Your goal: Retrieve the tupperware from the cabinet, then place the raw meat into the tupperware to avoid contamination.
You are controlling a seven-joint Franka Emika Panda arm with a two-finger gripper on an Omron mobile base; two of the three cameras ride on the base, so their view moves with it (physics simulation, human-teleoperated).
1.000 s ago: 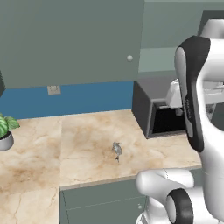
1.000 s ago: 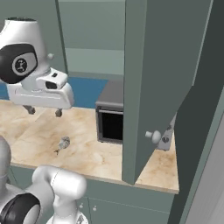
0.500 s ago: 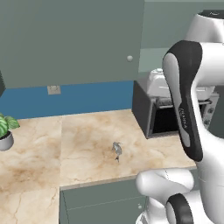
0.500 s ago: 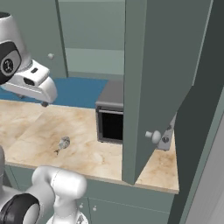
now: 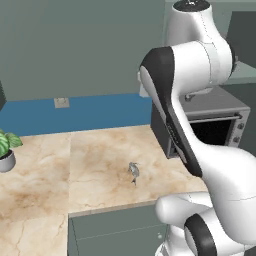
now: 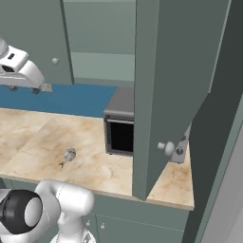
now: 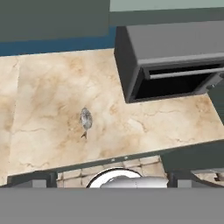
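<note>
The gripper has been raised and swung left, away from the microwave. Its jaws are spread wide and empty. The raw meat is left lying on the counter.

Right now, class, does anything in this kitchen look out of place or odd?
Yes: the raw meat lies bare on the marble counter, in front of the microwave. The wall cabinet's door hangs open.

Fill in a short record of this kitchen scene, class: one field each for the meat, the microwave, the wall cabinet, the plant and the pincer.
raw meat: small grey lump lying alone on the marble counter, left of the microwave
microwave: dark grey, on the counter, its dark cavity showing
cabinet: one door swung open above the counter
plant: potted, at the counter's far left
pincer: open, raised above the counter, holding nothing
</note>
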